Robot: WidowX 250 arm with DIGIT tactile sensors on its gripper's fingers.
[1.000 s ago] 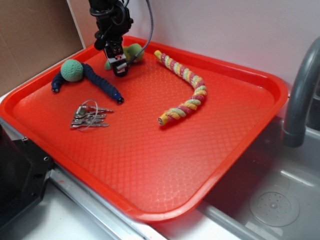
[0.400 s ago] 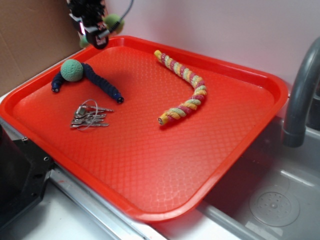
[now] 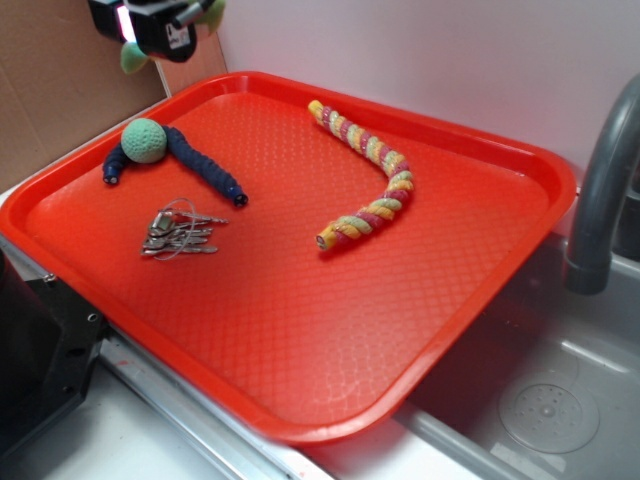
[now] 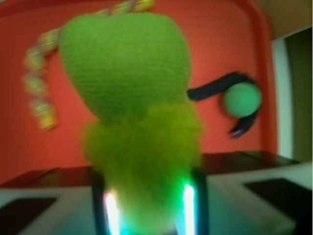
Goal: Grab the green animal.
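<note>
Hand [image 4: 146,205] grips green animal [image 4: 132,107] above tray [image 3: 480,140].

A red tray [image 3: 480,290] carries a knitted ball [image 3: 146,141], keys [image 3: 178,233] and braided rope [image 3: 372,180].

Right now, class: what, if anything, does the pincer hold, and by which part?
The pincer holds the fuzzy yellow-green plush animal by its fuzzy body; its smooth head sticks out.
</note>
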